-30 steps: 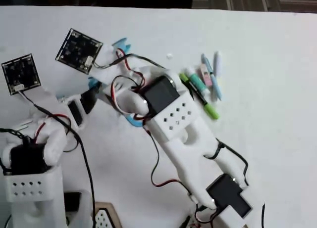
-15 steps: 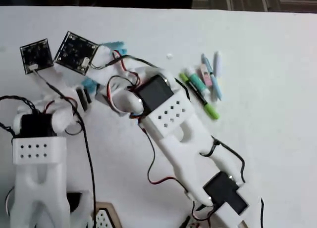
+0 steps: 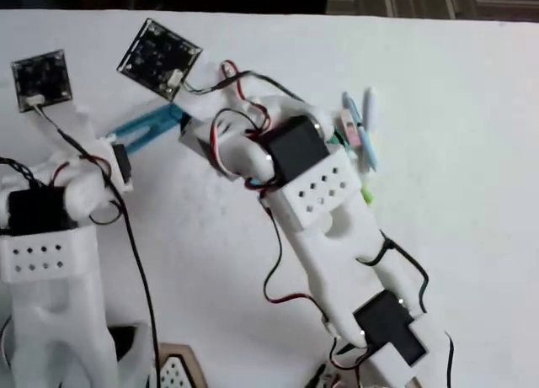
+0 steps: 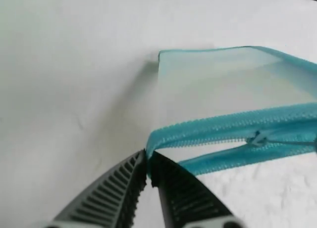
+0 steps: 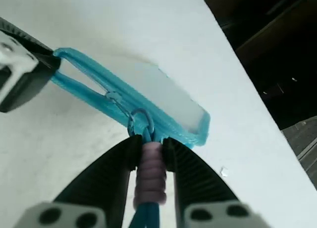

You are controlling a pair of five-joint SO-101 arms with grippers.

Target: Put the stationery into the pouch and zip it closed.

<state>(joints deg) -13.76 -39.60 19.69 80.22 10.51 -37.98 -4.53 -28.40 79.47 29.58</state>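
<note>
Both pairs of fingers are clamped tight: your left gripper [image 4: 147, 158] pinches the pouch [image 4: 223, 84] by the corner tape at the zip's end, and your right gripper [image 5: 149, 143] squeezes the pull [image 5: 148, 173]. The pouch is stretched between the two sets of fingertips, its zip gaping from the left fingertips to the slider [image 4: 257, 137]. The pens [image 3: 360, 123] lie on the table [image 3: 472, 236], well apart from both grips, beyond the right arm. Watch the left pinch: it has only the very edge of the tape, so a hard tug on the pull could tear it free. Pull off the zip's line and the slider may jam. Run it the wrong way and you'll shut the pouch with nothing inside.
</note>
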